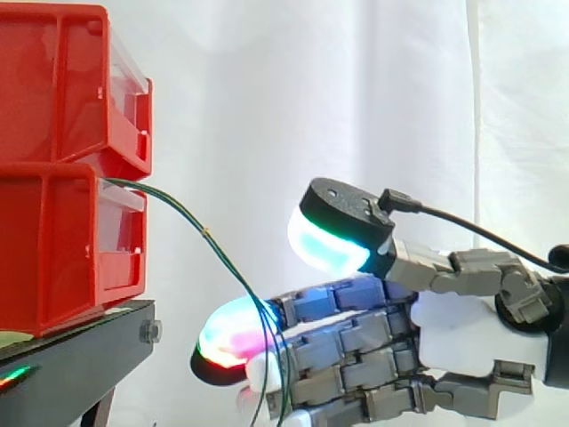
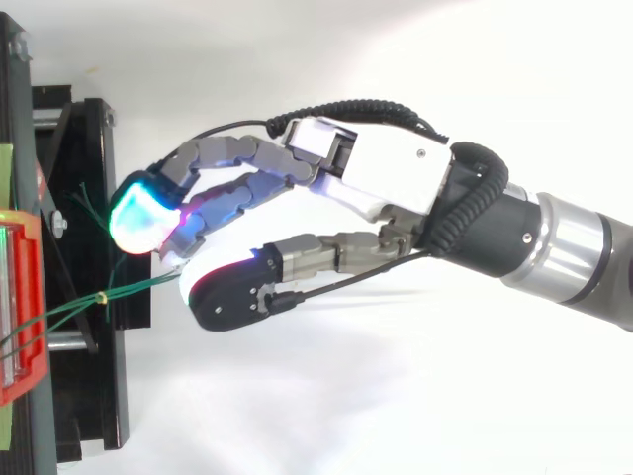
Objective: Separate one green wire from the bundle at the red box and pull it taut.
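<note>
Beside red box (image 1: 53, 249), hand (image 1: 455, 334) spread wide, green wires (image 1: 191, 218) across fingers (image 1: 356, 351)

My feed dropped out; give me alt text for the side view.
Several green wires slope from the stacked red bins, left, down across the hand's outstretched fingers and hang below them. The thumb is raised clear above.

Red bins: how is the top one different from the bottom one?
The top red bin sits on the bottom red bin, which rests on the black stand. The green wires leave at the bottom red bin's upper edge, under the top red bin. Both are red with clear fronts.
</note>
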`<control>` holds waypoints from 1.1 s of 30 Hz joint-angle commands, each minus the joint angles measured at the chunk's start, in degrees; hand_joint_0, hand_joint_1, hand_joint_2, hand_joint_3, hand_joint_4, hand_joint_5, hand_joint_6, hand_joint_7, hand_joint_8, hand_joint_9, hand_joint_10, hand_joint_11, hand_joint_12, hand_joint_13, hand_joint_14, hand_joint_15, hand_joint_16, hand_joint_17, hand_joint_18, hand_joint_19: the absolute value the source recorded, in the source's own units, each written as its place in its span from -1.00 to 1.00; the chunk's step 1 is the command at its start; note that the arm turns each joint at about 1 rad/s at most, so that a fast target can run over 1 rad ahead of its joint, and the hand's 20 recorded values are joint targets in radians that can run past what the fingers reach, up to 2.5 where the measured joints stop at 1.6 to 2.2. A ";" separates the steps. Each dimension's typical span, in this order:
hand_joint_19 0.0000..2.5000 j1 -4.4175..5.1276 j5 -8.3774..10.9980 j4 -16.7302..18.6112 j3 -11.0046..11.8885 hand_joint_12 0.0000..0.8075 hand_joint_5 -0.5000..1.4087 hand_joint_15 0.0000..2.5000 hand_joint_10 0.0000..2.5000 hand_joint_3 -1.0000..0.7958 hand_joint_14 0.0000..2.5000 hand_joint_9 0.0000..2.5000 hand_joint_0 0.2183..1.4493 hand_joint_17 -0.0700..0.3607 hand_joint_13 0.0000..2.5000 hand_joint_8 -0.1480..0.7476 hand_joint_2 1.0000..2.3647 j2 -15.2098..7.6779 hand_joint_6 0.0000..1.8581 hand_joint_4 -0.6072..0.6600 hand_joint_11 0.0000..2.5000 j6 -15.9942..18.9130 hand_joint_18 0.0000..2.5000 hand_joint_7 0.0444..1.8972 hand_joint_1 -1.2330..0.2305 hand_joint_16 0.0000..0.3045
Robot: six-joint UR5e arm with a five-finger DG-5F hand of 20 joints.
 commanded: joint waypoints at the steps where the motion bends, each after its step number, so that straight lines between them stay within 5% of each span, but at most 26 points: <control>1: -0.69 -0.10 -0.28 -0.63 1.47 -0.23 -0.65 -0.77 -0.99 -0.40 -0.99 -0.31 -0.40 -0.24 -0.45 -0.02 -1.00 -0.19 -0.46 0.44 -0.68 -0.14 -0.49 -0.15 -0.08 -0.72; 33: -0.70 0.86 -0.72 5.17 2.00 -0.25 -0.61 -0.77 -0.99 -0.39 -0.99 -0.27 -0.32 -0.25 -0.41 -0.01 -0.99 -2.30 -0.46 0.48 -0.67 -1.90 -0.46 -0.01 -0.05 -0.73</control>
